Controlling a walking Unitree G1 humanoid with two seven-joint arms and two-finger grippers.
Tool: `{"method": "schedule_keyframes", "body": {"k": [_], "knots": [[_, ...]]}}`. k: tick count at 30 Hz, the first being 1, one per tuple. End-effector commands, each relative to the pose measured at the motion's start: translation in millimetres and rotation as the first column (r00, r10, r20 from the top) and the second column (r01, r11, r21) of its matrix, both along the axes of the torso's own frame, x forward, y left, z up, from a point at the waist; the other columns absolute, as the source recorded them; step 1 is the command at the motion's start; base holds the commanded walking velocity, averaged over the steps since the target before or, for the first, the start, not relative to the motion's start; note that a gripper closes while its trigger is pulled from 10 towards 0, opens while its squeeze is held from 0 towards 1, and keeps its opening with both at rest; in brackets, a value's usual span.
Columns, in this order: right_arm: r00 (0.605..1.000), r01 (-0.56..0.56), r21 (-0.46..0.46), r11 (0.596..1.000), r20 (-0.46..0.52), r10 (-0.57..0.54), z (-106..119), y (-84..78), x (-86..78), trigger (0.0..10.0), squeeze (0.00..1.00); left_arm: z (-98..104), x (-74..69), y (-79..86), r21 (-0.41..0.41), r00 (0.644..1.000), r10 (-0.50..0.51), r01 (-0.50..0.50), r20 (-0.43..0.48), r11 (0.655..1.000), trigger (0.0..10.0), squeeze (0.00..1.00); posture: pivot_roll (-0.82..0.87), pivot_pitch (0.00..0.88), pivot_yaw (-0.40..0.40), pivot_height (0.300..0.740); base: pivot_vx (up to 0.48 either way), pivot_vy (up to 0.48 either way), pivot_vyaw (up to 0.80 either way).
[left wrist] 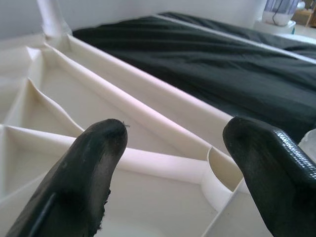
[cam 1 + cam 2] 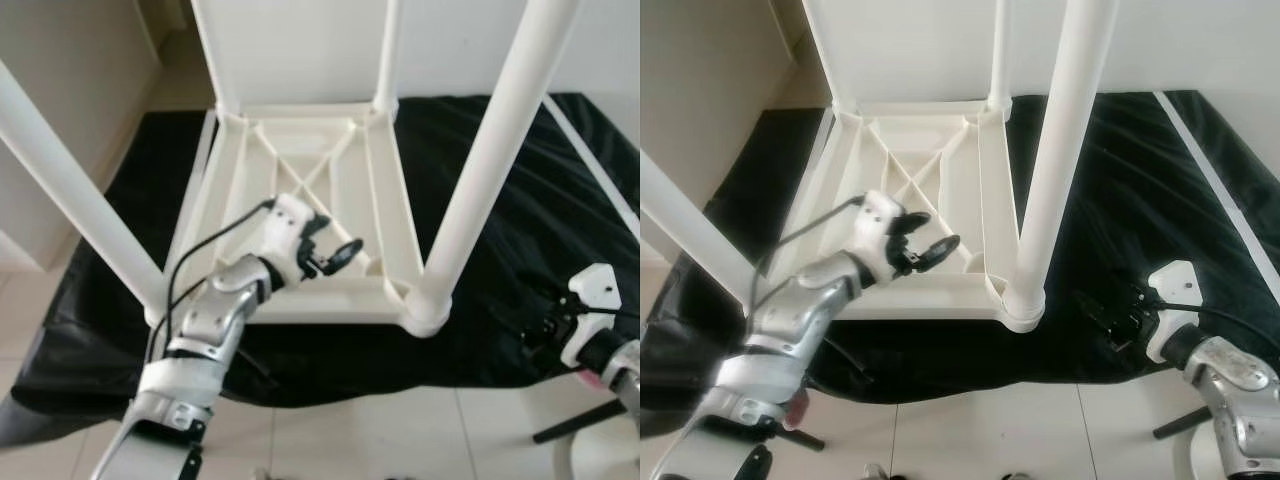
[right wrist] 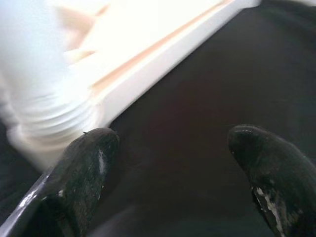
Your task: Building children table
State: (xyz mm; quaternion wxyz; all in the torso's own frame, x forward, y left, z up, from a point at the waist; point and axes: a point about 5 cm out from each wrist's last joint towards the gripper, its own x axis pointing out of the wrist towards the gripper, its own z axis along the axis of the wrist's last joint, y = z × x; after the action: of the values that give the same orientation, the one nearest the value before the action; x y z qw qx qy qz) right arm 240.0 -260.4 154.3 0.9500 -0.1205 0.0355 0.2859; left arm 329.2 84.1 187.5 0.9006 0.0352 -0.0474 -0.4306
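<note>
Head camera, left eye first: the white plastic children's table is flipped upside down on a table covered with a black sheet, ribbed underside facing up. Four white round legs are already standing in the corner sockets, including the near right leg and the near left leg. The left gripper hovers over the near edge of the ribbed underside with its fingers apart and nothing between them. The right gripper sits low over the sheet, just right of the near right corner.

Right eye, same layout: the near right leg's socket collar shows up clearly, and the right gripper is near it but not touching. It looks spread and empty too.

Left wrist: both black fingertips are well apart, looking along the ribs toward a round socket wall. Nothing is gripped.

Right wrist: blurry, with two parted fingertips over black sheet and the leg's base and the table rim beyond them.

My guess is that the step is seating or checking that near right leg. I'd bring the right gripper in square to the leg close to the collar, close firmly, and push straight down the leg's axis. I'd use the left gripper to press on the frame so it doesn't slide on the black sheet. Pushing high on the leg could lever it sideways.
</note>
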Motion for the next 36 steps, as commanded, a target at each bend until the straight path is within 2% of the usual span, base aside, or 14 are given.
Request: {"method": "schedule_keyframes", "body": {"k": [1,2,3,7,10,12,13,17,22,27,29,32,33,36], "knots": [[0.997,-0.069,0.015,0.997,-0.031,0.07,-1,9.4,-2.8,10.0,0.0,-1,-9.6,1.6,0.013,0.989,-0.147,0.147,-0.013,0.989,10.0,0.0,-0.09,0.078,0.054,0.74,0.0,0.0,0.0],[0.997,-0.069,0.015,0.997,-0.031,0.07,-1,9.4,-2.8,10.0,0.0,-1,-9.6,1.6,0.013,0.989,-0.147,0.147,-0.013,0.989,10.0,0.0,-0.09,0.078,0.054,0.74,0.0,0.0,0.0],[0.989,-0.137,0.029,0.99,-0.051,0.138,-1,18.6,-3.8,10.0,0.0,0,-11.0,4.8,-0.001,0.991,-0.133,0.133,-0.022,0.991,10.0,0.0,-0.08,0.074,0.046,0.74,0.0,0.0,0.0],[0.985,-0.159,0.038,0.987,-0.061,0.161,-1,21.4,-4.2,10.0,0.0,1,-11.8,5.2,-0.004,0.991,-0.132,0.132,-0.023,0.991,10.0,0.0,-0.08,0.074,0.046,0.74,0.0,0.0,0.0],[0.961,-0.266,0.058,0.962,-0.062,0.27,7,35.4,-5.6,10.0,0.0,2,-21.8,7.6,-0.001,0.989,-0.15,0.15,-0.017,0.989,10.0,0.0,-0.07,0.067,0.035,0.74,0.0,0.0,0.0],[0.961,-0.266,0.058,0.962,-0.062,0.27,7,35.4,-5.6,10.0,0.0,2,-21.8,7.6,-0.001,0.989,-0.15,0.15,-0.017,0.989,10.0,0.0,-0.07,0.067,0.035,0.74,0.0,0.0,0.0],[0.954,-0.293,0.059,0.954,-0.044,0.296,10,42.2,-3.0,10.0,0.0,1,-25.5,8.5,0.004,0.987,-0.157,0.157,-0.023,0.988,10.0,0.0,-0.07,0.065,0.033,0.74,0.0,0.0,0.0],[0.956,-0.293,0.085,0.952,0.038,0.291,17,64.1,18.0,10.0,0.0,0,-31.8,7.1,-0.001,0.986,-0.159,0.159,-0.048,0.987,10.0,0.0,-0.06,0.057,0.022,0.74,0.0,0.0,0.0],[0.962,-0.27,0.099,0.958,0.062,0.265,15,76.3,32.2,10.0,0.0,-1,-41.1,-0.1,-0.007,0.981,-0.189,0.189,-0.053,0.982,10.0,0.0,-0.05,0.053,0.014,0.74,0.0,0.0,0.0],[0.969,-0.247,0.102,0.964,0.041,0.244,9,76.9,38.4,10.0,0.0,-12,-44.6,-8.3,-0.004,0.983,-0.157,0.157,-0.1,0.988,10.0,0.0,-0.04,0.044,0.006,0.74,0.0,0.0,0.0],[0.976,-0.216,0.1,0.971,0.032,0.213,6,72.8,41.9,10.0,0.0,-18,-52.3,-17.7,0.013,0.978,-0.18,0.182,-0.108,0.983,10.0,0.0,-0.04,0.042,0.006,0.74,0.0,0.0,0.0],[0.98,-0.197,0.1,0.975,0.036,0.194,5,70.1,44.3,9.5,0.0,-19,-56.4,-21.8,0.015,0.974,-0.199,0.202,-0.111,0.979,10.0,0.0,-0.04,0.039,0.008,0.74,0.0,0.0,0.0],[0.985,-0.172,0.099,0.98,0.043,0.169,5,66.3,46.3,0.0,0.0,-20,-57.3,-24.3,0.006,0.971,-0.203,0.206,-0.122,0.979,10.0,0.0,-0.04,0.038,0.009,0.74,0.0,0.0,0.0],[0.991,-0.125,0.096,0.988,0.051,0.121,4,59.7,49.4,0.0,0.0,-20,-57.5,-28.7,0.006,0.97,-0.205,0.207,-0.128,0.978,10.0,0.0,-0.05,0.034,0.014,0.74,0.0,0.0,0.0]]}}
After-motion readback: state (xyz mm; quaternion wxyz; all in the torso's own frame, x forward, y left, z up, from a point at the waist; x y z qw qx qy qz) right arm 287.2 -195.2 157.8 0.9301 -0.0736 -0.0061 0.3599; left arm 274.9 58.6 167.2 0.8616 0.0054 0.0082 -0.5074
